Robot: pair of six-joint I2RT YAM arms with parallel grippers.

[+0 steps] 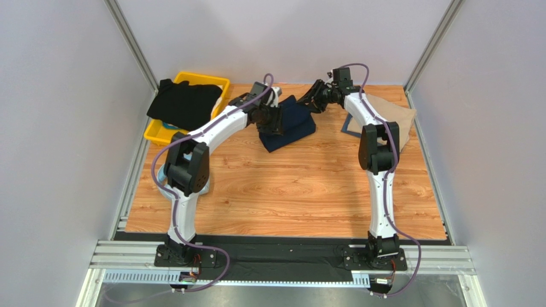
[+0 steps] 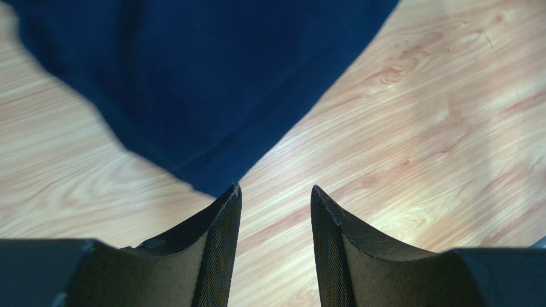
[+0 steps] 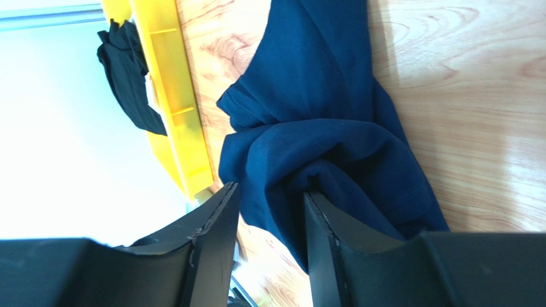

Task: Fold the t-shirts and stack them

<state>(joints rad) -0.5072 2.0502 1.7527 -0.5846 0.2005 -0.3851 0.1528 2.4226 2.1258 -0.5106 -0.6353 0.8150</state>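
Note:
The dark navy t-shirt (image 1: 296, 125) lies bunched at the back middle of the table. My left gripper (image 1: 272, 120) is at its left edge. In the left wrist view the gripper (image 2: 275, 188) is open and empty over bare wood, with the navy shirt's (image 2: 211, 77) corner just by the left fingertip. My right gripper (image 1: 309, 101) is at the shirt's far side. In the right wrist view it (image 3: 269, 188) is open, with a fold of the navy cloth (image 3: 320, 128) lying partly between the fingers. The black t-shirt (image 1: 186, 102) hangs over the bin. The tan t-shirt (image 1: 392, 112) lies at the back right.
A yellow bin (image 1: 157, 131) stands at the back left by the wall, and also shows in the right wrist view (image 3: 173, 96) with the black shirt (image 3: 125, 83). A light blue object (image 1: 204, 187) is partly hidden behind my left arm. Metal frame posts edge the table.

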